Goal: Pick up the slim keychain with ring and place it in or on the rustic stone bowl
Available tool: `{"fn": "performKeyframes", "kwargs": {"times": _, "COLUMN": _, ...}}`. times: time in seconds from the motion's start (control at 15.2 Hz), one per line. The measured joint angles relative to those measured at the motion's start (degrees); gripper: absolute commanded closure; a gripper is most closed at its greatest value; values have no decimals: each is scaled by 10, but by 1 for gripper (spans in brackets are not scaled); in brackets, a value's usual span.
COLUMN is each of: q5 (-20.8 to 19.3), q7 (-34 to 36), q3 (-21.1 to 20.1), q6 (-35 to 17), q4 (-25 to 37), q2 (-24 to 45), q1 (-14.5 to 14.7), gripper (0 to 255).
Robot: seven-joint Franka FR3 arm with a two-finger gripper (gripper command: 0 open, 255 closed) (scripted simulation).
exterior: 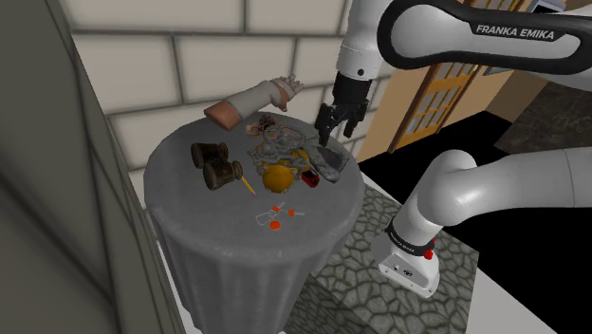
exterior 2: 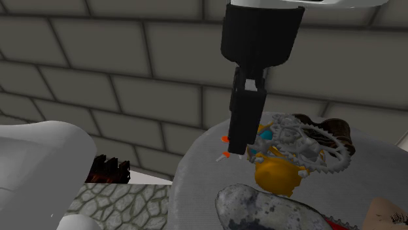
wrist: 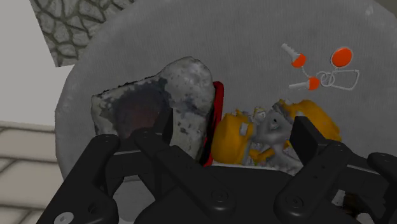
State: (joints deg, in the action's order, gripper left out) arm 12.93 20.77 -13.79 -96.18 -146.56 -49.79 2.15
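Observation:
The slim keychain (exterior: 278,216), a thin white ring with small orange pieces, lies on the grey round table (exterior: 190,204) near its front edge. In the wrist view the keychain (wrist: 321,73) is beyond the yellow toy, well away from the fingers. The mottled grey stone bowl (exterior: 329,163) sits at the table's right rim in the shoulder view. My black gripper (exterior: 334,128) hangs just above the bowl, open and empty. Seen from the wrist, the bowl (wrist: 162,105) lies ahead of one finger and the gripper (wrist: 226,137) has nothing between its fingers. In the second exterior view the gripper (exterior 2: 239,153) hovers above the bowl (exterior 2: 261,206).
A yellow toy (exterior: 278,177) and a grey gear-like tangle (exterior: 280,142) lie mid-table beside the bowl, with a red item (exterior: 308,178) against it. Brown binoculars (exterior: 216,163) sit at the shoulder view's left, a pale arm-shaped object (exterior: 251,100) at the back. A brick wall stands behind.

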Motion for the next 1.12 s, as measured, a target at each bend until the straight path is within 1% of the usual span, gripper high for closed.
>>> {"fn": "performKeyframes", "kwargs": {"times": 0.26, "q5": 44, "q7": 75, "q3": -63, "q6": -51, "q4": -34, "q2": 7, "q1": 11, "gripper": 0}}
{"fn": "performKeyframes", "kwargs": {"times": 0.53, "q5": 87, "q7": 155, "q3": -135, "q6": -108, "q4": -42, "q2": 44, "q1": 17, "gripper": 0}}
{"fn": "performKeyframes", "kwargs": {"times": 0.73, "q5": 113, "q7": 214, "q3": -192, "q6": -158, "q4": -44, "q2": 82, "q1": 15, "gripper": 0}}
{"fn": "performKeyframes", "kwargs": {"times": 0.92, "q5": 129, "q7": 275, "q3": -251, "q6": -206, "q4": -34, "q2": 130, "q1": 4, "gripper": 0}}
{"fn": "performKeyframes", "kwargs": {"times": 1.12, "q5": 128, "q7": 338, "q3": -315, "q6": -260, "q4": -15, "q2": 192, "q1": -23, "gripper": 0}}
